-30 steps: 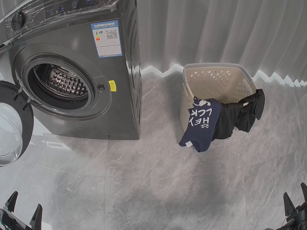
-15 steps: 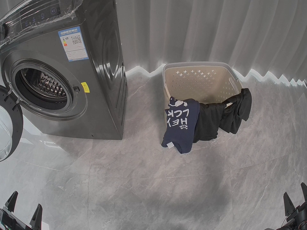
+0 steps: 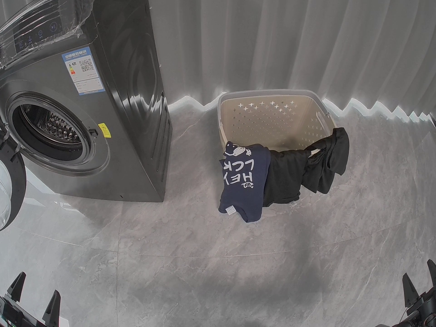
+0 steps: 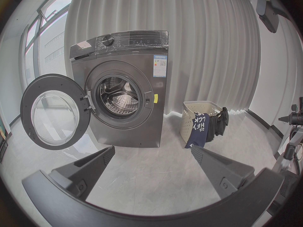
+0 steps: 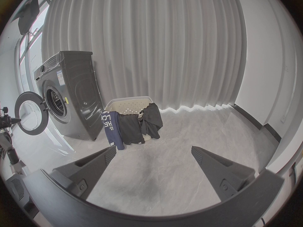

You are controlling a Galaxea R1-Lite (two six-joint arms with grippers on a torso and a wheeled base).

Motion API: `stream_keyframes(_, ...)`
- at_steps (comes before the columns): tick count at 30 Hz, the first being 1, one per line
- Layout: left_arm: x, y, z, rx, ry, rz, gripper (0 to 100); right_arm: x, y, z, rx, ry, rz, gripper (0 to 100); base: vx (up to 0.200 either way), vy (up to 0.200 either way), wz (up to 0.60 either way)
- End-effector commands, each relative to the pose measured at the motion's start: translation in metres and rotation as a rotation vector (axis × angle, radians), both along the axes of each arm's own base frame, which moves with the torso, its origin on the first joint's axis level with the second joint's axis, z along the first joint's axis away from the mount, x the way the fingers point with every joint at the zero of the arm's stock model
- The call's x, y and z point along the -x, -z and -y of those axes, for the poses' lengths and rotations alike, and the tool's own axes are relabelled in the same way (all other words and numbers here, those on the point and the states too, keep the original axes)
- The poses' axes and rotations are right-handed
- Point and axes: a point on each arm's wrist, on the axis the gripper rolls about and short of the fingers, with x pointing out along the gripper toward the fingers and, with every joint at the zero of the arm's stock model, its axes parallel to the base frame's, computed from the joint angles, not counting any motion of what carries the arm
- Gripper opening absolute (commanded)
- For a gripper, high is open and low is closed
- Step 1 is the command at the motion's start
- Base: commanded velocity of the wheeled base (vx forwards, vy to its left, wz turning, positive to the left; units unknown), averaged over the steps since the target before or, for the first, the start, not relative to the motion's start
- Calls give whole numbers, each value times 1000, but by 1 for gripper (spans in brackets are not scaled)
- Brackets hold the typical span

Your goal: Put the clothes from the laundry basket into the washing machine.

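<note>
White pleated curtain [image 3: 290, 32], grey marble floor [image 3: 227, 269]

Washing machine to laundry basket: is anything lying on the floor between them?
No. In the head view, the floor between the washing machine and the laundry basket is bare.

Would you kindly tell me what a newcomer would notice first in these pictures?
The grey washing machine stands on the left with its round door swung wide open. To its right, before the white curtain, a beige laundry basket has a navy shirt and black clothes draped over its front rim. The left claw and right claw are open and empty, far from both.
</note>
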Motion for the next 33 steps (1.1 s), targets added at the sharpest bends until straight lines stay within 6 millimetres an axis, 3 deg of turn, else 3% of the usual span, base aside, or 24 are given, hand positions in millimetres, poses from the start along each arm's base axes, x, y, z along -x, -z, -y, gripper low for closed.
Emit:
stream_keyframes(1,0,5,0,0,-1,2,100,1,1,0,0,-1,14,100,200,0,0)
stream_keyframes(6,0,5,0,0,0,0,100,1,1,0,0,-1,14,100,200,0,0)
stream_keyframes(12,0,5,0,2,-1,0,100,1,1,0,0,-1,14,100,0,0,0)
stream_keyframes(30,0,5,0,2,0,0,100,1,1,0,0,-1,14,100,0,-200,0)
stream_keyframes(33,0,5,0,0,0,0,100,1,1,0,0,-1,12,100,0,0,0)
